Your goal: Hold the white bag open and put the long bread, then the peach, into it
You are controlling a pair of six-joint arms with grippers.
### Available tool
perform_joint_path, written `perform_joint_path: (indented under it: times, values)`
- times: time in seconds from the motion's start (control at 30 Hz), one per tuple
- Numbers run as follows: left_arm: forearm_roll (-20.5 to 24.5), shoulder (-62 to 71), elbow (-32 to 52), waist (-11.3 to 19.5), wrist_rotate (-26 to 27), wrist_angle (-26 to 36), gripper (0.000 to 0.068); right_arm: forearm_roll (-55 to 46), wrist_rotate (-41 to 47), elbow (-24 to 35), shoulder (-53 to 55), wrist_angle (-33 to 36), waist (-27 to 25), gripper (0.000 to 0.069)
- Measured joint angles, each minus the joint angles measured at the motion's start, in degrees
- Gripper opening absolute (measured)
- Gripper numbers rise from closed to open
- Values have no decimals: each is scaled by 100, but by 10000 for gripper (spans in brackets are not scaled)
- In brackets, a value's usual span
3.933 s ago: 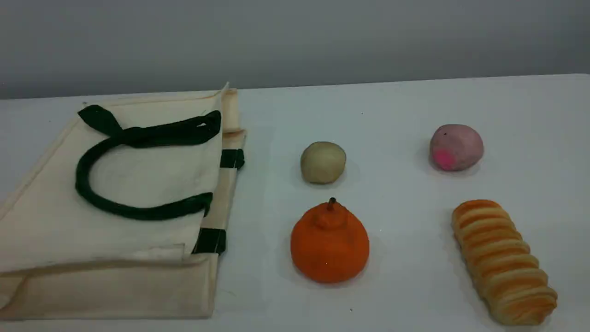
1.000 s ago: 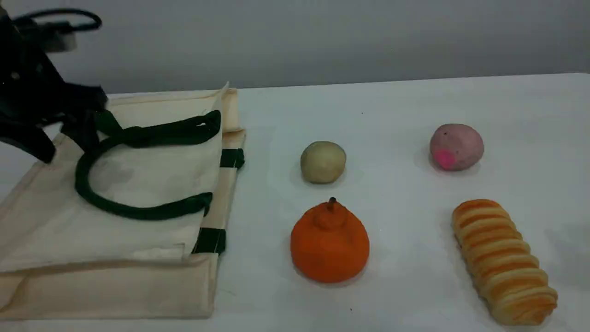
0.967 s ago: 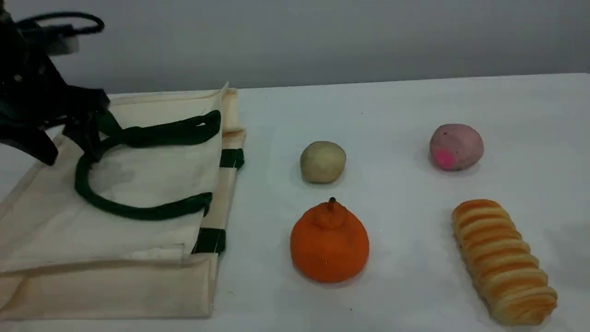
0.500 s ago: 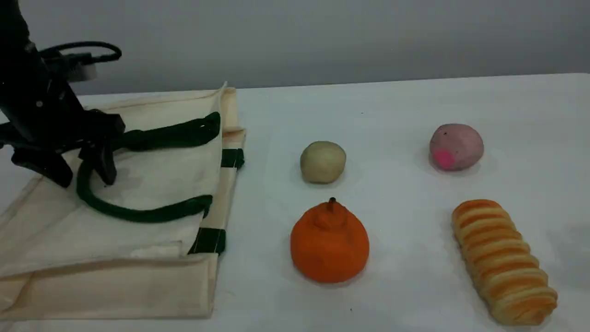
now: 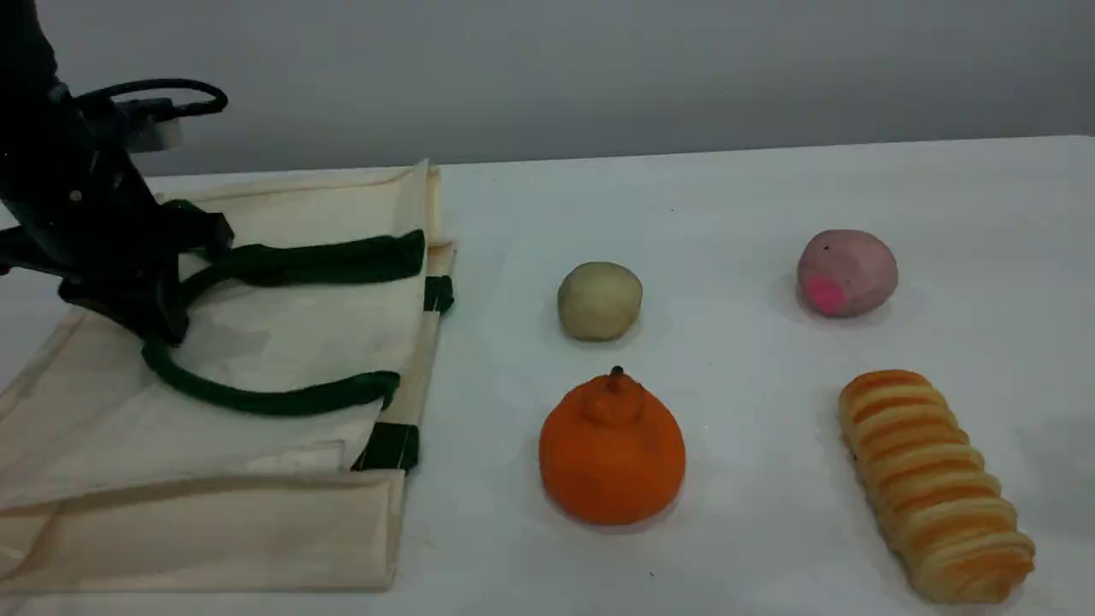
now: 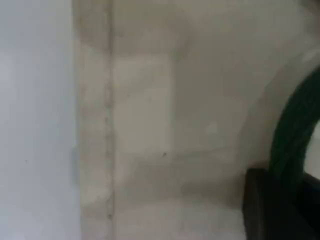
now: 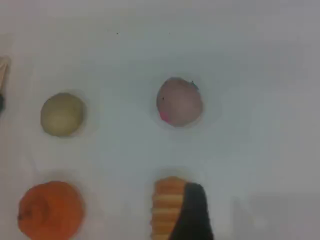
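The white bag (image 5: 282,325) lies flat at the table's left, with its mouth toward the middle. My left gripper (image 5: 162,327) is shut on the bend of its dark green handle (image 5: 257,400). Up close, the left wrist view shows cream cloth (image 6: 150,125), the green strap (image 6: 295,130) and one dark fingertip (image 6: 260,205). The long bread (image 5: 937,483) lies at the front right and the peach (image 5: 847,272) behind it. The right gripper is outside the scene view. Its fingertip (image 7: 194,212) hangs high over the bread (image 7: 167,205), with the peach (image 7: 179,101) beyond, and holds nothing.
A beige ball (image 5: 599,299) and an orange fruit with a stem (image 5: 612,453) sit between the bag and the bread. Both also show in the right wrist view, the ball (image 7: 62,114) and the orange fruit (image 7: 50,210). The white table (image 5: 753,197) ends at a grey wall.
The left gripper came down onto the handle's bend and shut on it. The strap and the bag's top layer shifted slightly. The foods have not moved.
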Motion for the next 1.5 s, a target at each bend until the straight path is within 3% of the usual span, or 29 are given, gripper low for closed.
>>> perform_joint_path:
  times: [0.17,0.37,0.67,0.77,1.03,1.17,1.33,1.5]
  values:
    - [-12,-123,-168,0,160,233,93,-16,0,0,0,-32,0,534]
    - [-119,-311,-870,0,822,1344,93,-224,0,0,0,-129,0,534]
    - [-1276,-388,-2132,0,2230,3369,93,-413,14,0,0,-321,0,534]
    - [-1403,-388,-2381,0,2450,3838,93,-400,14,0,0,-261,0,534]
    - [-1597,-659,-2864,0,2556,3908,93,-452,1,0,257,-219,0,534]
    - [-1854,-944,-2864,0,2870,3908,93,-452,-3,0,642,-99,0,534]
    - [-1860,-1347,-2903,-29,3133,3906,93,-452,-3,0,1121,-135,0,534]
    - [-2272,-1661,-2966,-39,3518,3916,93,-452,-3,0,1482,-102,0,534]
